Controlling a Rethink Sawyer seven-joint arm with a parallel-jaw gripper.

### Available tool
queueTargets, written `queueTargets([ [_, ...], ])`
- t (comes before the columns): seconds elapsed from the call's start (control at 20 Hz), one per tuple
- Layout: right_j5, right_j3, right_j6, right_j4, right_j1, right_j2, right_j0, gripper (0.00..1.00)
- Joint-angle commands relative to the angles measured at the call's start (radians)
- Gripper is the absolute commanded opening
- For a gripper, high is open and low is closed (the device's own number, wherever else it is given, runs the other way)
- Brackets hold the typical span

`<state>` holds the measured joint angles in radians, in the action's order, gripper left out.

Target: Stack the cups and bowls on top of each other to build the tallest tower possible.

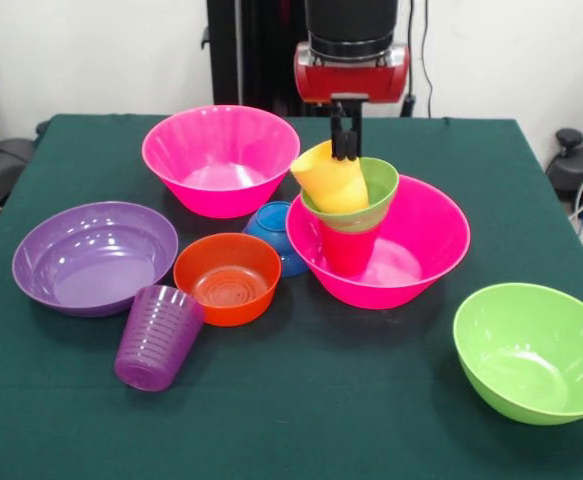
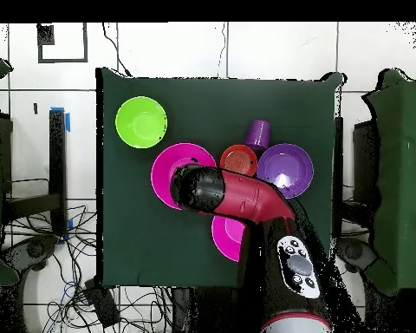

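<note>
Lime bowl [image 1: 534, 352] and purple cup [image 1: 157, 337] nearest on counter [image 1: 321, 420]; behind, fingers [image 1: 345, 140] pinching tilted yellow cup [image 1: 331, 180] in small green bowl [image 1: 371, 200].

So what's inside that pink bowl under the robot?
Inside the pink bowl stands a red cup, carrying a small green bowl holding a tilted yellow cup. The gripper hides part.

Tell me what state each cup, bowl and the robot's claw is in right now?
gripper: shut on yellow cup
yellow cup: tilted, in small green bowl
small green bowl: on red cup
red cup: inside near pink bowl
purple cup: lying on its side
orange bowl: upright, empty
</note>
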<state>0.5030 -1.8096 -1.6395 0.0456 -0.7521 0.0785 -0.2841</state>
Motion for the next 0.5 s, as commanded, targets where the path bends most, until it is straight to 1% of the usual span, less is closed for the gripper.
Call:
queueTargets([
  [0.05,0.239,0.041,-0.149,0.006,-0.074,-0.018,0.041,0.00],
  [0.2,0.271,0.053,-0.146,0.008,-0.088,-0.023,0.041,0.00],
  [0.5,0.273,0.036,-0.145,0.024,-0.095,-0.009,0.023,0.00],
])
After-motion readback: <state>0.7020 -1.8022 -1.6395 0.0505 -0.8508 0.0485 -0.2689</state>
